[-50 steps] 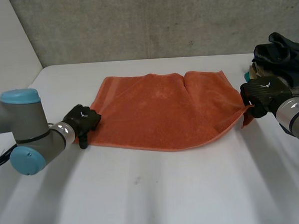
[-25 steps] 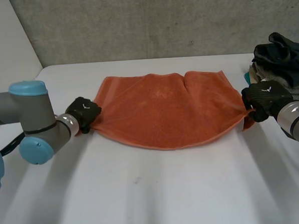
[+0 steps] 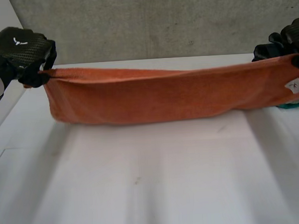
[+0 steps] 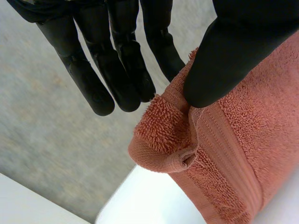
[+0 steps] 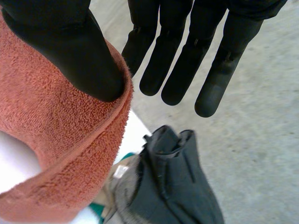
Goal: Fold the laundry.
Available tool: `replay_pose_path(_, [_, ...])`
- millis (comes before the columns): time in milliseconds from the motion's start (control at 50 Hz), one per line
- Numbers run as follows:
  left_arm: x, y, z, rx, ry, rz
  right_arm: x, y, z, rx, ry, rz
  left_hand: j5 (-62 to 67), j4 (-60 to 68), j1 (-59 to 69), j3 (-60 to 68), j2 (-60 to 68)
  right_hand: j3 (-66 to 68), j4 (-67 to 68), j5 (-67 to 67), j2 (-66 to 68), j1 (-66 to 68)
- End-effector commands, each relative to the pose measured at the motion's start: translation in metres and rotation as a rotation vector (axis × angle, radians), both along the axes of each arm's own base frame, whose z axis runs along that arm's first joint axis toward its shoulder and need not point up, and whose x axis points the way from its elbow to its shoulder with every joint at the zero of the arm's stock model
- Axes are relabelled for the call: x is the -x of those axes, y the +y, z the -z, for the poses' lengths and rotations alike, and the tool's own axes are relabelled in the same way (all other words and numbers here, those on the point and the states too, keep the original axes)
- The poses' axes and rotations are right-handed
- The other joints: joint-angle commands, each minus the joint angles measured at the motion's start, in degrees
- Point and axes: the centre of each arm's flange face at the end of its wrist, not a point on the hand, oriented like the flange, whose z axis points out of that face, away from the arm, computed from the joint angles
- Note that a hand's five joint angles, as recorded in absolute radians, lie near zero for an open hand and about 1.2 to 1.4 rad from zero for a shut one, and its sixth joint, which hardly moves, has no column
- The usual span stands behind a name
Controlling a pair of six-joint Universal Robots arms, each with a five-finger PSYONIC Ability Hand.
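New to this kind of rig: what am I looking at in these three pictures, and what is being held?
This is a robot with two arms, each ending in a black hand. The wide picture is from a camera behind the arms, looking down at a white table. The left hand and right hand each pinch one end of an orange towel, stretched between them. The other two pictures are from cameras on the wrists: each shows a thumb clamped on the towel's edge, with straight fingers behind it. A pile of dark clothes lies on the table near the right hand.
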Motion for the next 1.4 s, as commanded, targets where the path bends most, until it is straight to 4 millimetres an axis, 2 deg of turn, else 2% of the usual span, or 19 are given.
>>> replay_pose_path(20, [-0.002,-0.028,0.046,-0.176,-0.040,-0.014,-0.017,-0.018,0.038,-0.156,0.159,-0.068,13.46,11.28,13.37,11.80,11.57,11.84,11.26,13.04,12.25,14.38])
replay_pose_path(140, [0.011,-0.068,0.078,-0.191,-0.092,-0.022,-0.027,-0.049,0.066,-0.177,0.201,-0.042,13.46,11.28,13.37,11.80,11.57,11.84,11.26,13.04,12.25,14.38])
replay_pose_path(220, [0.021,-0.100,0.069,-0.109,-0.070,-0.044,-0.036,-0.085,0.066,-0.062,0.168,-0.017,13.46,11.28,13.37,11.80,11.57,11.84,11.26,13.04,12.25,14.38])
replay_pose_path(300, [0.031,-0.122,0.021,0.070,0.042,-0.038,-0.048,-0.120,0.035,0.181,0.076,0.004,13.46,11.28,13.37,11.80,11.57,11.84,11.26,13.04,12.25,14.38])
replay_pose_path(320, [0.033,-0.126,-0.008,0.169,0.107,-0.037,-0.051,-0.130,0.014,0.301,0.015,0.018,13.46,11.28,13.37,11.80,11.57,11.84,11.26,13.04,12.25,14.38])
replay_pose_path(460, [0.024,-0.123,-0.111,0.526,0.420,-0.071,-0.050,-0.139,-0.076,0.773,-0.292,0.070,13.46,11.28,13.37,11.80,11.57,11.84,11.26,13.04,12.25,14.38])
replay_pose_path(580, [0.020,-0.121,-0.128,0.596,0.516,-0.079,-0.055,-0.127,-0.100,0.894,-0.324,0.024,13.46,11.28,13.37,11.80,11.57,11.84,11.26,13.04,12.25,14.38])
replay_pose_path(680, [0.019,-0.128,-0.100,0.490,0.475,-0.096,-0.060,-0.126,-0.085,0.819,-0.290,-0.023,13.46,11.28,13.37,11.80,11.57,11.84,11.26,13.04,12.25,14.38])
replay_pose_path(740, [0.016,-0.134,-0.071,0.393,0.441,-0.123,-0.062,-0.128,-0.061,0.714,-0.260,-0.044,13.46,11.28,13.37,11.80,11.57,11.84,11.26,13.04,12.25,14.38])
replay_pose_path(820, [0.015,-0.139,-0.025,0.260,0.389,-0.145,-0.064,-0.129,-0.019,0.543,-0.219,-0.070,13.46,11.28,13.37,11.80,11.57,11.84,11.26,13.04,12.25,14.38])
replay_pose_path(900, [0.018,-0.136,0.031,0.106,0.307,-0.132,-0.066,-0.123,0.042,0.317,-0.157,-0.091,13.46,11.28,13.37,11.80,11.57,11.84,11.26,13.04,12.25,14.38])
replay_pose_path(920, [0.019,-0.133,0.054,0.051,0.263,-0.119,-0.065,-0.121,0.052,0.283,-0.143,-0.090,13.46,11.28,13.37,11.80,11.57,11.84,11.26,13.04,12.25,14.38])
replay_pose_path(960, [0.020,-0.130,0.077,0.000,0.218,-0.101,-0.065,-0.117,0.071,0.222,-0.114,-0.092,13.46,11.28,13.37,11.80,11.57,11.84,11.26,13.04,12.25,14.38])
replay_pose_path(980, [0.021,-0.124,0.098,-0.046,0.172,-0.085,-0.063,-0.112,0.089,0.168,-0.087,-0.088,13.46,11.28,13.37,11.80,11.57,11.84,11.26,13.04,12.25,14.38])
replay_pose_path(1100, [0.018,-0.094,0.156,-0.191,-0.011,-0.043,-0.055,-0.089,0.136,-0.007,0.009,-0.079,13.46,11.28,13.37,11.80,11.57,11.84,11.26,13.04,12.25,14.38])
replay_pose_path(1160, [0.013,-0.069,0.166,-0.262,-0.103,-0.027,-0.049,-0.067,0.149,-0.130,0.071,-0.081,13.46,11.28,13.37,11.80,11.57,11.84,11.26,13.04,12.25,14.38])
replay_pose_path(1220, [0.008,-0.044,0.165,-0.328,-0.179,-0.013,-0.040,-0.045,0.146,-0.211,0.158,-0.061,13.46,11.28,13.37,11.80,11.57,11.84,11.26,13.04,12.25,14.38])
replay_pose_path(1320, [-0.013,0.027,0.148,-0.513,-0.349,0.022,-0.004,0.026,0.135,-0.432,0.433,-0.044,13.46,11.28,13.37,11.80,11.57,11.84,11.26,13.04,12.25,14.38])
replay_pose_path(1400, [-0.027,0.063,0.140,-0.608,-0.425,0.075,0.007,0.051,0.126,-0.407,0.545,-0.092,13.46,11.28,13.37,11.80,11.57,11.84,11.26,13.04,12.25,14.38])
